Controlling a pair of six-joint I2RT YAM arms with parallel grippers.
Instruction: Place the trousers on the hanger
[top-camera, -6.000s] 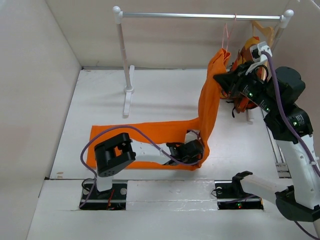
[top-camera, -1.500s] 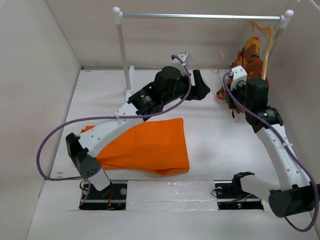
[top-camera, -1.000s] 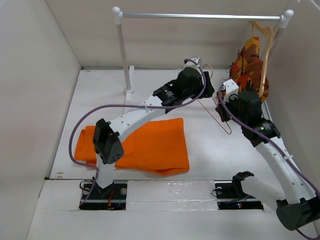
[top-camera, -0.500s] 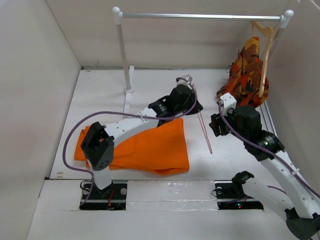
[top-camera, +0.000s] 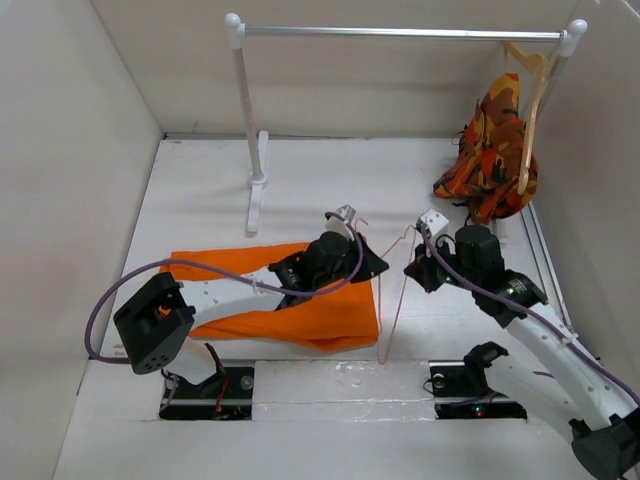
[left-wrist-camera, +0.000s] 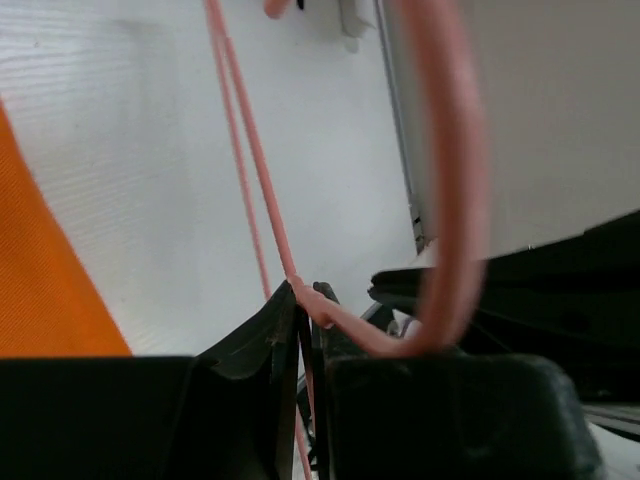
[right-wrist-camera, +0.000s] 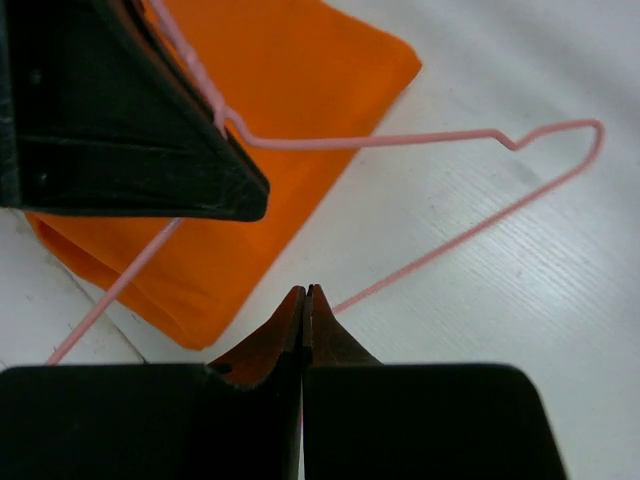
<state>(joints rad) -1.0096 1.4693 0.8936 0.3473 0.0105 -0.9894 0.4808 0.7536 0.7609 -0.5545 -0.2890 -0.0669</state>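
Observation:
The orange trousers lie folded flat on the table at the near left; they also show in the right wrist view and the left wrist view. The pink wire hanger hangs tilted at the trousers' right edge, off the rail. My left gripper is over the trousers' right end, shut on the hanger's neck just below the hook. My right gripper is shut on the hanger's long straight wire, to the right of the trousers.
A clothes rack stands at the back, with a rail and a left post. A patterned orange-red-black garment hangs on a wooden hanger at the rail's right end. Side walls close in left and right.
Both arms have carried the pink hanger from the back right toward the near side, down to the trousers' right edge. The trousers, draped upward six seconds ago, now lie folded.

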